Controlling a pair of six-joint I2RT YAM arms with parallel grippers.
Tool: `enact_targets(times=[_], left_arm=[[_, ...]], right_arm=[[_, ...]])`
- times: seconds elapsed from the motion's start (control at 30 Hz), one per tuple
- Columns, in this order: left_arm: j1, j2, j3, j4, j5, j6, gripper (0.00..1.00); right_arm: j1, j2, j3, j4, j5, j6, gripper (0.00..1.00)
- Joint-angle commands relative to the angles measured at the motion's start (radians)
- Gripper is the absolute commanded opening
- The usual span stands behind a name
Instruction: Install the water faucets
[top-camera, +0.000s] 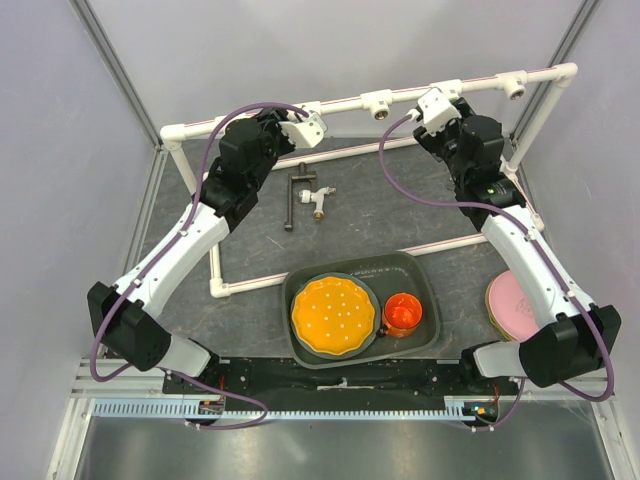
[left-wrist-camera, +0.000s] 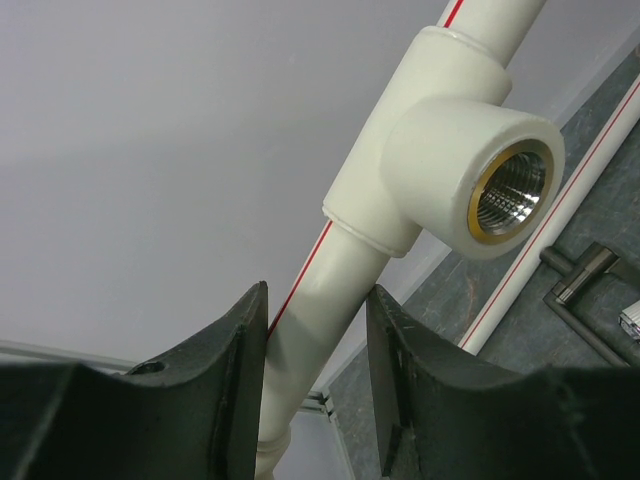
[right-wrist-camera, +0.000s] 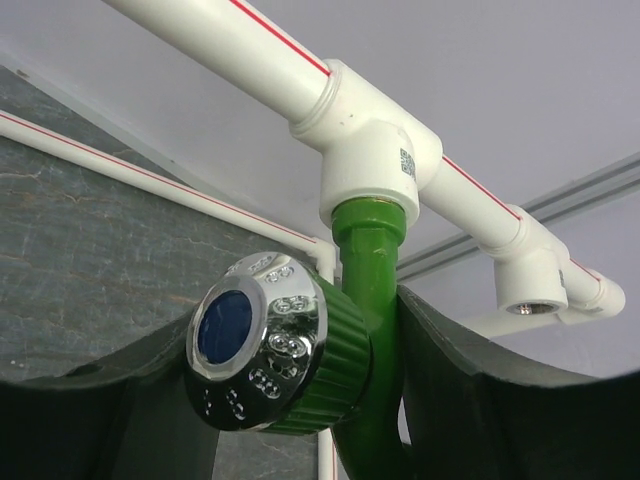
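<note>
A white PVC pipe frame (top-camera: 345, 104) stands at the back of the mat. My left gripper (top-camera: 300, 128) (left-wrist-camera: 315, 340) is shut on its top pipe (left-wrist-camera: 325, 290), just below an empty brass-threaded tee socket (left-wrist-camera: 470, 170). My right gripper (top-camera: 437, 108) (right-wrist-camera: 370, 400) is shut on the green faucet (right-wrist-camera: 365, 260). The faucet's upper end sits in a tee socket (right-wrist-camera: 375, 160), and its round silver knob (right-wrist-camera: 255, 340) faces the camera. The green faucet is hidden in the top view. A dark grey faucet and a white-and-brass one lie on the mat inside the frame, and the dark one shows in the left wrist view (left-wrist-camera: 585, 280). No tiny silvery faucet is in view.
Empty tee sockets sit on the top rail (top-camera: 377, 103) (top-camera: 515, 85) (right-wrist-camera: 530, 285). A dark tray (top-camera: 425, 275) near the front holds an orange plate (top-camera: 335, 315) and an orange cup (top-camera: 403, 313). A pink plate (top-camera: 515, 305) lies at the right edge. Grey walls enclose the space.
</note>
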Motion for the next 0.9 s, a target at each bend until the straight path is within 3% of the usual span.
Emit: enact_targets(times=[0.0,0.5,0.73,0.77,0.8,0.83,0.87], left_arm=[[-0.057,0.015,-0.029,-0.092,0.082,-0.058,0.02],[-0.061,0.006,-0.031,-0.090,0.084,-0.058,0.02],[-0.062,0.001,-0.031,-0.092,0.084,-0.057,0.02],[-0.062,0.003,-0.031,-0.090,0.085,-0.058,0.02],[-0.064,0.003,-0.029,-0.090,0.085,-0.058,0.02],[-0.062,0.003,-0.031,-0.092,0.085,-0.058,0.02],[-0.062,0.001,-0.031,-0.089,0.087,-0.058,0.02]], right_arm=[[0.000,-0.024,0.025,0.065,-0.110,0.310,0.00],[0.000,-0.032,0.054,0.086,-0.007,0.592,0.00],[0.000,-0.052,0.059,0.086,-0.056,0.562,0.01],[0.000,-0.065,0.055,0.086,-0.073,0.546,0.08],[0.002,-0.070,0.053,0.086,-0.088,0.517,0.22],[0.000,-0.079,0.050,0.082,-0.107,0.506,0.47],[0.000,-0.090,0.051,0.065,-0.113,0.494,0.55]])
